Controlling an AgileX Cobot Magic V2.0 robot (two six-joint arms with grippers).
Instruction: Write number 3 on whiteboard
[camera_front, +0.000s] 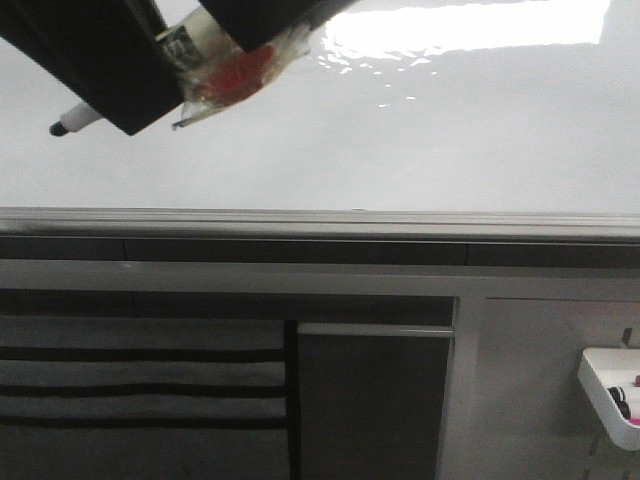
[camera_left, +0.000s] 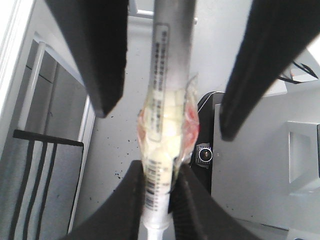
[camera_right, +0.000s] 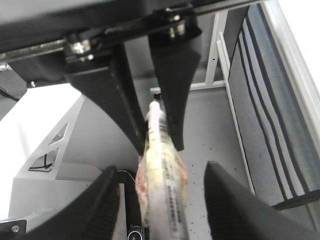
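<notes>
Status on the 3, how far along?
Done: the left gripper is clamped on the marker, held up in front of the whiteboard. In hand: the right gripper sits open around the same marker, not pinching it. Left: all the writing. In the front view the board shows no stroke of the number 3.

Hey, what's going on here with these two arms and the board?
The left pincer is clamped on a marker wrapped in tape around its middle, held up in front of the whiteboard. The right pincer sits open around that taped part, not gripping it. The part of the board in view is blank, so no 3 has been written yet.
</notes>
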